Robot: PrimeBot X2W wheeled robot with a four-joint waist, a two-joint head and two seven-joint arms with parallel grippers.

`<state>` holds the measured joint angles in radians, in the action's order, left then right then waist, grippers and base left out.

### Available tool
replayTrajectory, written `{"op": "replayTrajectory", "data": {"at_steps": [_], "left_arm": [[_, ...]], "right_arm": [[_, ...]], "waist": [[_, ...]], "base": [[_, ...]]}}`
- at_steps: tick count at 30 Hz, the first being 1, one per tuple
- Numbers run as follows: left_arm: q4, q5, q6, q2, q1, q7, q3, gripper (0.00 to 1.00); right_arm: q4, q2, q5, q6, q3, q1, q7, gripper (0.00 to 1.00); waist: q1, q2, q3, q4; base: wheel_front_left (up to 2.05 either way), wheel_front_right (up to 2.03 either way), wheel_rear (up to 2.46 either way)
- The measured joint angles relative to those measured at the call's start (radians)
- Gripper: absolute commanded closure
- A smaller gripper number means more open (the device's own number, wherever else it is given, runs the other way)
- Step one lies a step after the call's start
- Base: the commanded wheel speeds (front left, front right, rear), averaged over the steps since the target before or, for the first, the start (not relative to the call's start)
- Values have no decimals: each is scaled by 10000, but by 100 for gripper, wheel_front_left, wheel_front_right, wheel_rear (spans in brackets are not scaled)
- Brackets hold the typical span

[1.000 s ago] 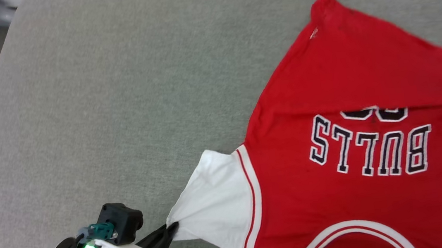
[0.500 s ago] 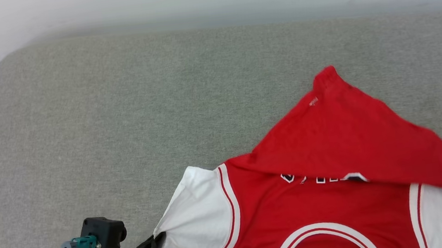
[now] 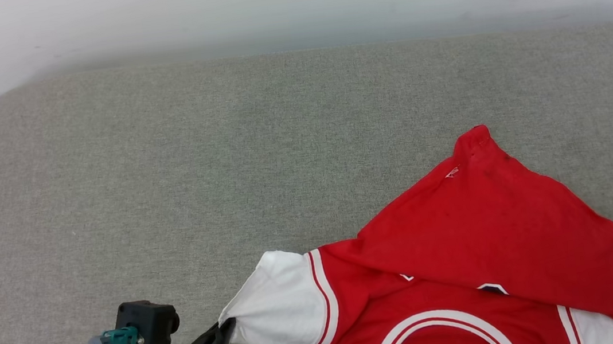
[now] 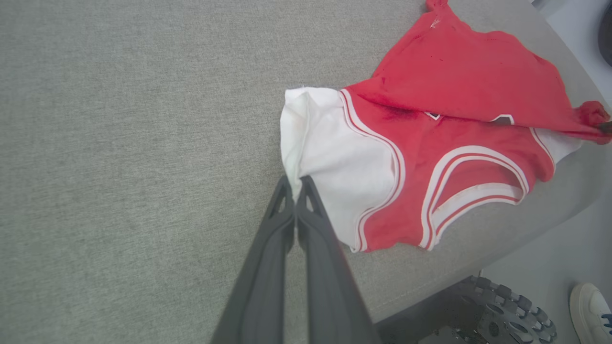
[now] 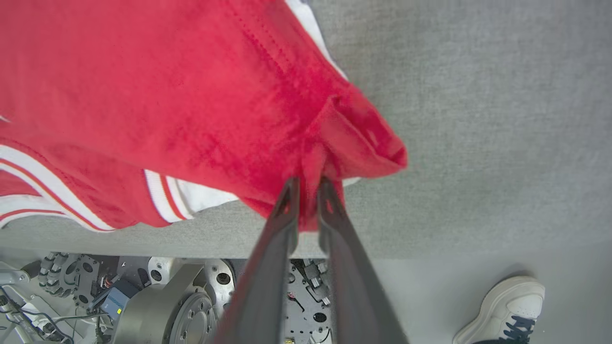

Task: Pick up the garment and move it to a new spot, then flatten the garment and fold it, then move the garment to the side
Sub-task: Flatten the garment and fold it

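Garment point(image 3: 464, 235): red jersey lying on the near right part of the grey cushion point(image 3: 169, 182), with the striped collar trim toward the near edge.
Left gripper point(image 4: 295, 184): fingers pressed narrow, pinching the cuff edge of the white sleeve point(image 4: 334, 153). The sleeve is drawn out flat to the left.
Right gripper point(image 5: 308, 184): fingers narrow with a bunched red hem corner point(image 5: 354, 143) caught between them, at the near right edge of the cushion.
Change over the last second: the hem half has been carried over the chest toward the collar. The black lettering, readable before, is now covered except for two small slivers.
Fold line: runs slantwise, because the other hem corner lies far out on the cushion.
Camera: the head view has tilted up and the wall now runs along the top, so part of the apparent shift is camera motion.
Meaning (judgement): a hem-to-collar fold is under way but skewed. The far corner needs bringing over before release.
Risk (judgement): the thin fabric may slide back once let go.
Bystander: a shoe point(image 5: 502, 306) on the floor beside the cushion edge.
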<state>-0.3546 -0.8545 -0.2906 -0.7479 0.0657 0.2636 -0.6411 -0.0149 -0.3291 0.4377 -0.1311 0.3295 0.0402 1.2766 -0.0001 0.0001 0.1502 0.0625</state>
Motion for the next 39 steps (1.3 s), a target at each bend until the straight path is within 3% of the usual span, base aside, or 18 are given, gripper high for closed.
{"op": "replayTrajectory", "data": {"at_steps": [7, 19, 29, 39], "left_arm": [[-230, 148, -50, -58, 15, 2, -35, 100], [-815, 422, -6, -157, 334, -29, -38, 100], [-527, 585, 445, 291, 1040, -73, -291, 100], [-245, 602, 813, 648, 1467, -117, -523, 100]], "right_arm": [[-729, -635, 685, 0, -395, 766, -382, 0], [-1705, -717, 621, 0, -1630, 3068, -134, 0], [38, -882, -412, 0, -2232, 4800, -228, 0], [1465, -1070, -874, 0, -2483, 5433, -337, 0]], "waist": [[1, 0, 52, 119], [1, 0, 872, 666], [3, 0, 2045, 1767], [3, 0, 2817, 2697]], "base": [[0, 0, 0], [0, 0, 0], [0, 0, 0], [0, 0, 0]]}}
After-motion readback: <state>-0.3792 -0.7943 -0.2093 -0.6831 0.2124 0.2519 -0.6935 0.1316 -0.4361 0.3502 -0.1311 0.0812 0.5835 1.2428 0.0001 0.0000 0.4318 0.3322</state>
